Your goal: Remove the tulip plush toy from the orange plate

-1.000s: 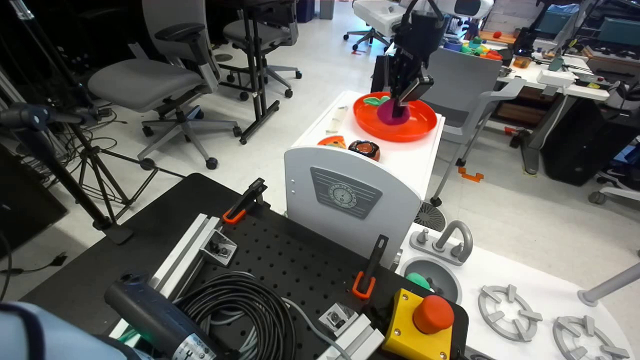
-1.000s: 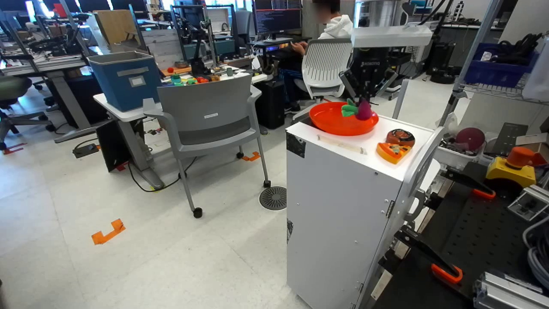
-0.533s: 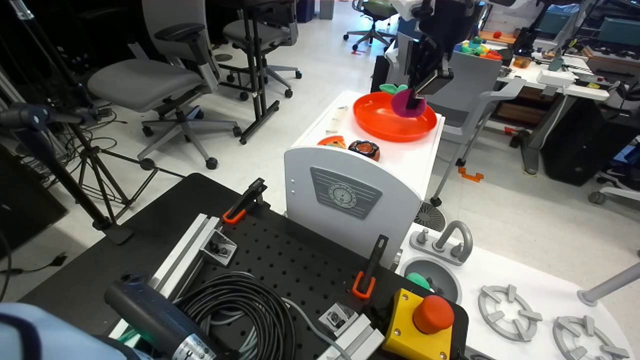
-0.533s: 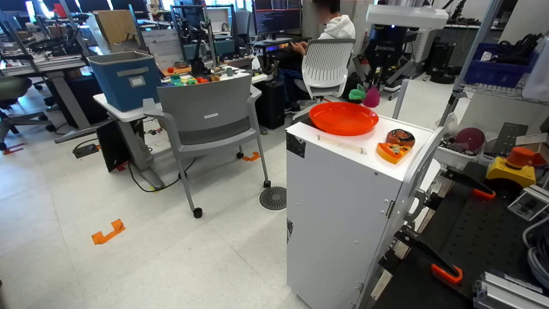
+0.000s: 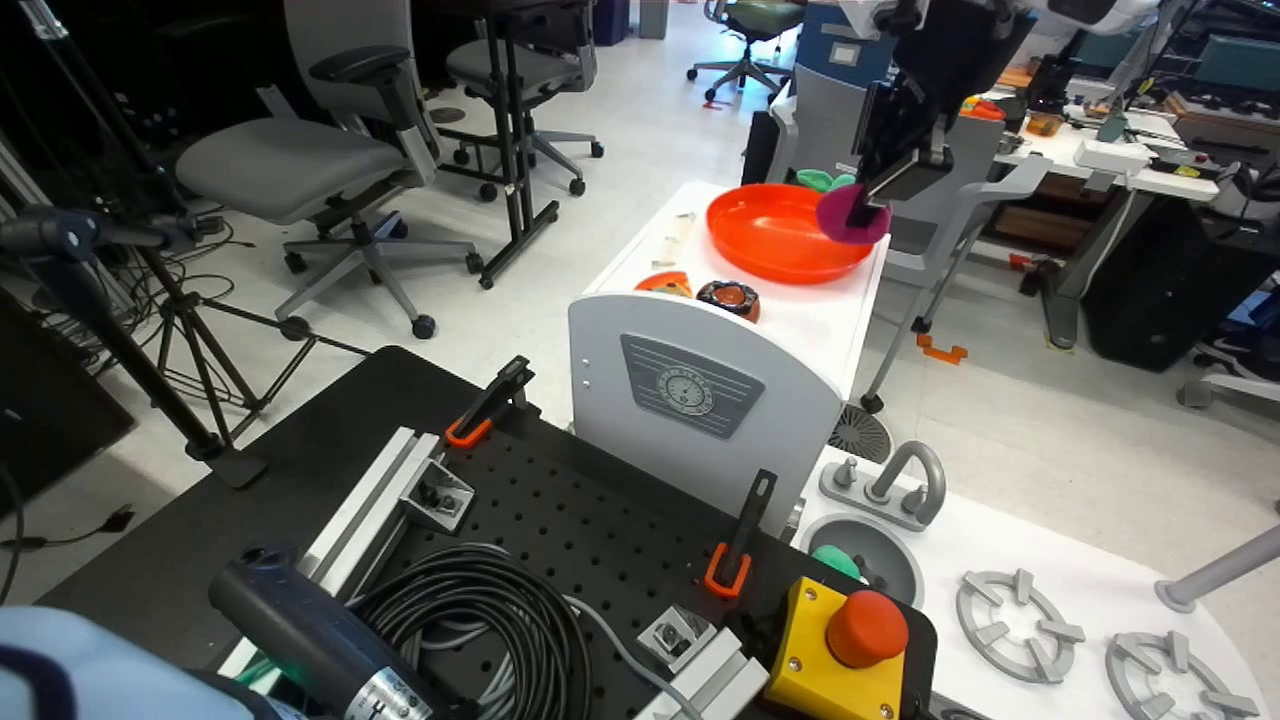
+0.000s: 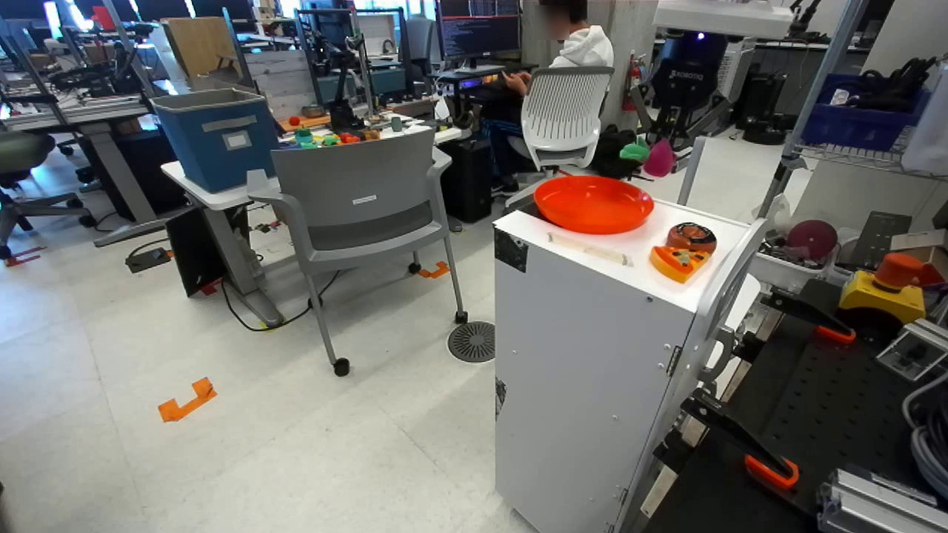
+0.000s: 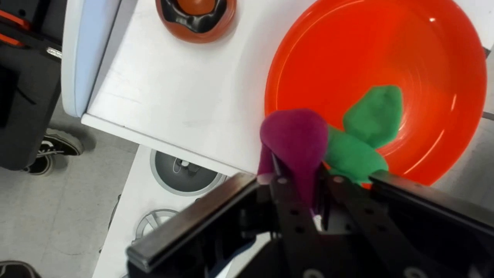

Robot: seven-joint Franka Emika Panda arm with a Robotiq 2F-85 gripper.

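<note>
The tulip plush toy is a magenta-pink lump with green leaves; it shows in both exterior views point(image 5: 838, 214) point(image 6: 659, 158) and in the wrist view point(image 7: 295, 133). My gripper point(image 7: 299, 177) is shut on its pink body, with the green leaves sticking out to one side. The gripper also shows in an exterior view point(image 5: 866, 205). The orange plate point(image 5: 760, 240) sits flat on the white cabinet top, also in an exterior view point(image 6: 592, 211) and the wrist view point(image 7: 335, 58). The plush hangs in the air above the plate's edge region; no plush rests on the plate.
A dark-brown round item point(image 6: 692, 237) and an orange pizza-slice toy point(image 6: 678, 263) sit near the plate on the white cabinet top point(image 7: 185, 104). A raised grey panel point(image 5: 690, 390) borders the top. A lower sink point(image 7: 185, 173) lies past the cabinet's edge. A grey chair point(image 6: 355, 192) stands beside the cabinet.
The gripper has lifted the plush out of the plate and carried it to the right in both exterior views. The plate and the other toys have not moved.
</note>
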